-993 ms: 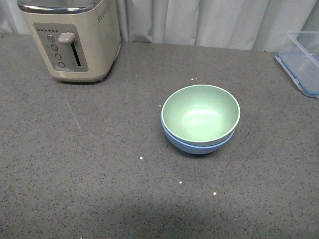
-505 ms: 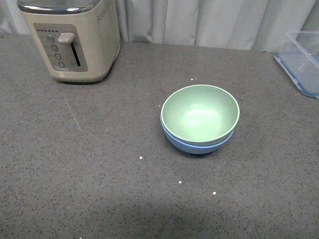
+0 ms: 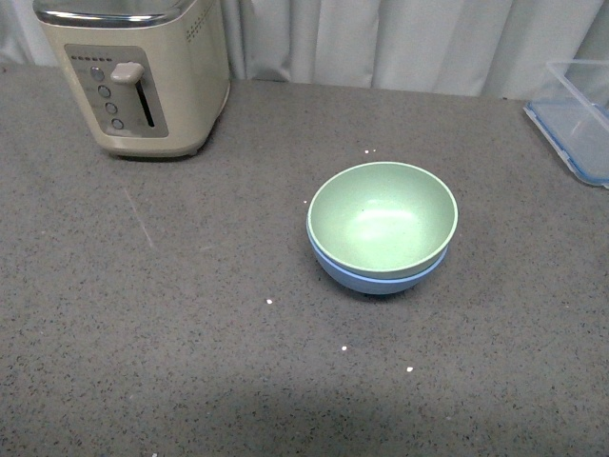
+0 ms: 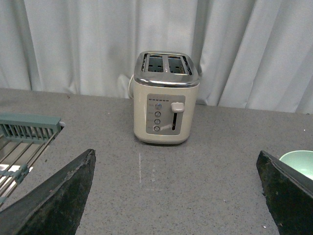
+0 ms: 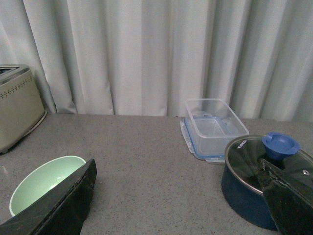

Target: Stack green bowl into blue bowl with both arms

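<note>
Bowls: green bowl (image 3: 383, 219) sat nested upright inside the blue bowl (image 3: 379, 276), only the blue rim and lower wall showing beneath it.
Landmark: cream toaster (image 3: 138, 74) stood at the back of the grey countertop (image 3: 171, 324), against the white curtain (image 3: 381, 38).
Stack position: nearer the camera than the toaster and off to its right, well apart from it.
Left gripper (image 4: 178, 196): spread wide, its two dark fingers (image 4: 54, 200) at opposite edges of the left wrist view, holding nothing, toaster visible between them.
Right gripper (image 5: 181, 196): spread wide too, holding nothing; one finger (image 5: 58, 205) overlapped the green bowl's rim in the right wrist view, contact impossible to judge.
Clear plastic box (image 3: 580, 114): far to the right of the toaster, at the counter's edge.
Dark blue pot (image 5: 259, 186): glass lid with blue knob (image 5: 280, 145), just beside the clear box.
Dish rack (image 4: 22, 142): on the toaster's other side, partly seen.
</note>
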